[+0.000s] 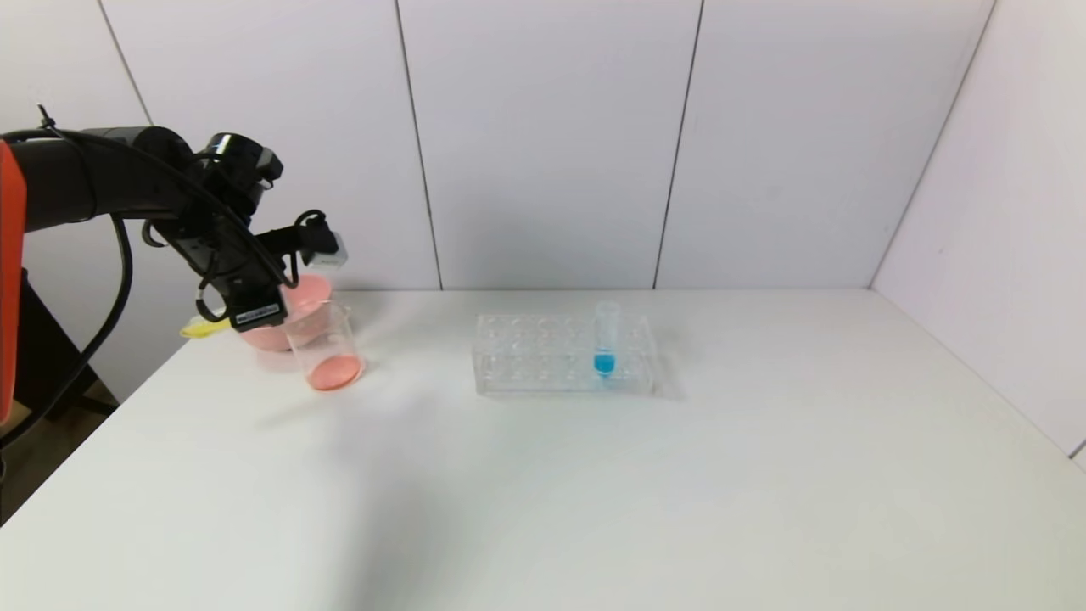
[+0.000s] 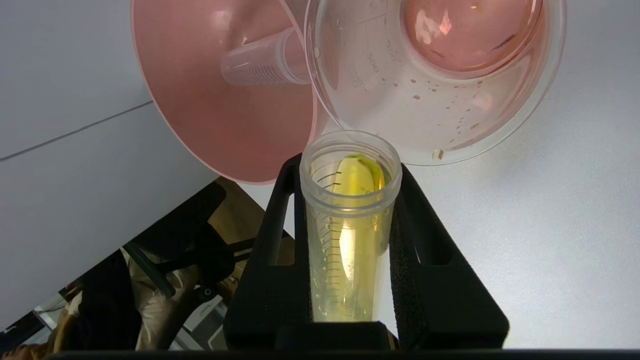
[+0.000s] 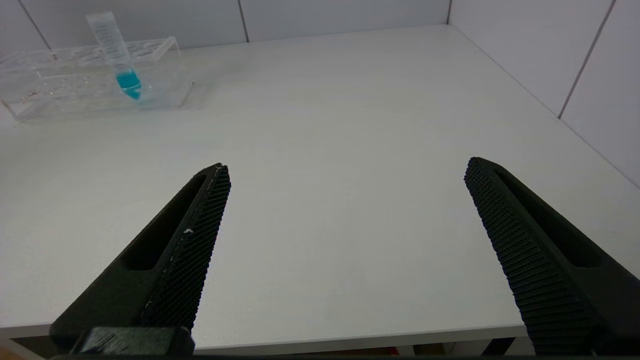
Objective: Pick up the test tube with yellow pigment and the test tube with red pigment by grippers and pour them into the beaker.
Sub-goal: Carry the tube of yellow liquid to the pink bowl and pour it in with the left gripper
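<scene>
Yellow liquid is seen inside the test tube with yellow pigment (image 2: 350,220), which is clamped between the closed fingers of the left gripper (image 2: 350,175) and tipped with its mouth beside the rim of the beaker (image 2: 500,125) near the far left corner of the white surface (image 1: 679,492). Pinkish-red liquid is held in the beaker, and an emptied tube (image 2: 260,65) is lying in the pink bowl (image 2: 210,125) touching it. The right gripper (image 3: 347,210) is held wide open and empty above the near edge, while a blue tube (image 1: 605,339) is kept in the rack (image 1: 526,356).
</scene>
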